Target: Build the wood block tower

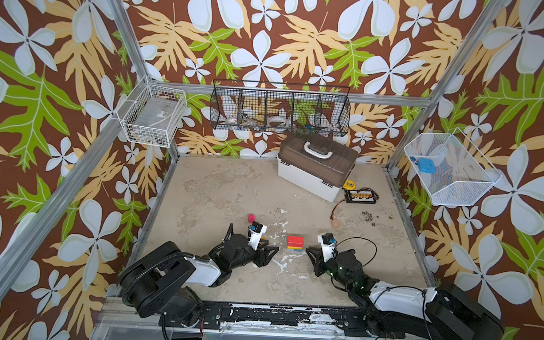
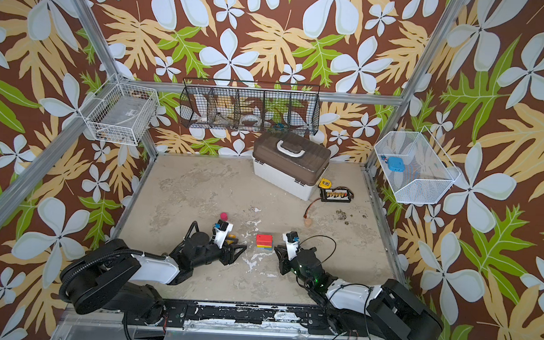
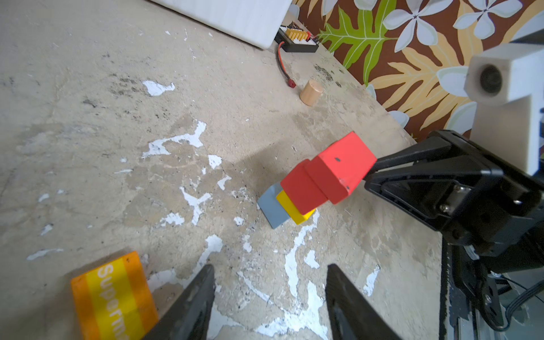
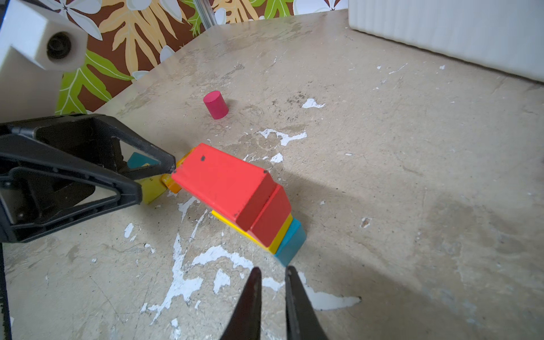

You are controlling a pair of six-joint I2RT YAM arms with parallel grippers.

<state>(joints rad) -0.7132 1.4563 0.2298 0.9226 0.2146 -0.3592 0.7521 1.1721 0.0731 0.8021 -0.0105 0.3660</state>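
The pink cylinder (image 1: 251, 218) stands alone on the desk (image 1: 218, 187), at the far left of the things, a little behind the left arm.

The left tool (image 3: 269, 266) is released: its two fingers (image 3: 194, 300) stand well apart and nothing is between them. An orange block (image 3: 113, 294) with a yellow stripe lies flat just beside it. In the right wrist view a teal piece (image 4: 141, 160) and a yellow piece (image 4: 151, 188) also show behind this tool.

The tower (image 1: 295, 242) stands in the middle of the desk, between the two tools. It has a blue block (image 3: 270, 206) at the bottom, then a yellow block (image 3: 294, 210), then two red blocks (image 3: 341, 167). The upper red one sits a little out of line with the one below.

The right tool (image 4: 273, 268) points at the tower, near it but apart. Its fingers are only slightly parted and they grasp nothing.

Further right and back, a bare wood cylinder (image 1: 335, 224) stands near a red wire end. Behind it are a black board (image 1: 360, 195) and the white case (image 1: 308, 179) with a brown lid.
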